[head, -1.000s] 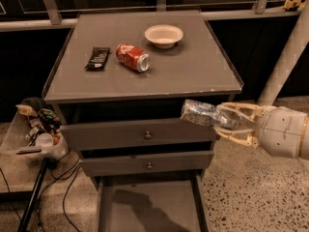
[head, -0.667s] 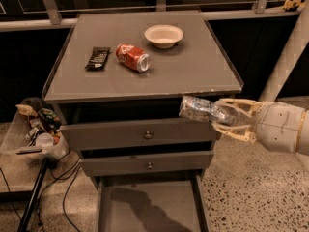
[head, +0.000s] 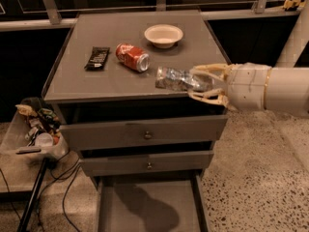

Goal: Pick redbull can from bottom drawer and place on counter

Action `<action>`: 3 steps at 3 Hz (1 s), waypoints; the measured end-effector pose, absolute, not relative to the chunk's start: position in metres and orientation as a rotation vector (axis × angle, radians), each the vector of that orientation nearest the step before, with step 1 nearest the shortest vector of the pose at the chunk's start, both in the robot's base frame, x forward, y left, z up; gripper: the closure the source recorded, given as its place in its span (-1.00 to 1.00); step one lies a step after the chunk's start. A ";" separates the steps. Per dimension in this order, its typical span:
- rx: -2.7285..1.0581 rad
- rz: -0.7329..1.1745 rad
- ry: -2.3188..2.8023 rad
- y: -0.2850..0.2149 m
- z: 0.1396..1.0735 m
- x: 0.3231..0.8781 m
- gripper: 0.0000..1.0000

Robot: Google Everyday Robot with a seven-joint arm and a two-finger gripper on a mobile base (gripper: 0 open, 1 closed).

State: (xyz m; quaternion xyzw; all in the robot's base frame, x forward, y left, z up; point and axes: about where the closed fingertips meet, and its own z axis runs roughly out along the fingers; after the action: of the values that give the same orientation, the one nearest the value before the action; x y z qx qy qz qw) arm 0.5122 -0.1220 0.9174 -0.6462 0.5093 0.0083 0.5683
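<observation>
My gripper [head: 193, 81] comes in from the right on a white arm and is shut on the redbull can [head: 176, 79], a slim silvery can with dark patches, held lying on its side. The can hovers just over the front right part of the counter [head: 96, 83], the grey top of the cabinet. Whether it touches the top I cannot tell. The bottom drawer [head: 149, 209] is pulled open at the foot of the cabinet, its grey floor showing only a shadow.
On the counter lie a red soda can [head: 131, 57] on its side, a white bowl [head: 163, 35] and a dark snack packet [head: 97, 57]. Two upper knobbed drawers [head: 145, 133] are shut. A bin of clutter [head: 36, 129], a stand and cables are at left.
My gripper has risen and moved left with the can, from beside the top drawer's right end to over the counter's front right edge.
</observation>
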 end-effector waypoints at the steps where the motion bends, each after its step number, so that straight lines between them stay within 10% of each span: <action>1: -1.512 0.057 1.193 -0.102 0.929 0.530 1.00; 3: -1.402 0.078 1.318 -0.100 0.924 0.545 1.00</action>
State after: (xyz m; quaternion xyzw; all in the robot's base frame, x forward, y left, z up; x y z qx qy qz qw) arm 0.5446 -0.1000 0.9240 -0.5976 0.5617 0.0330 0.5712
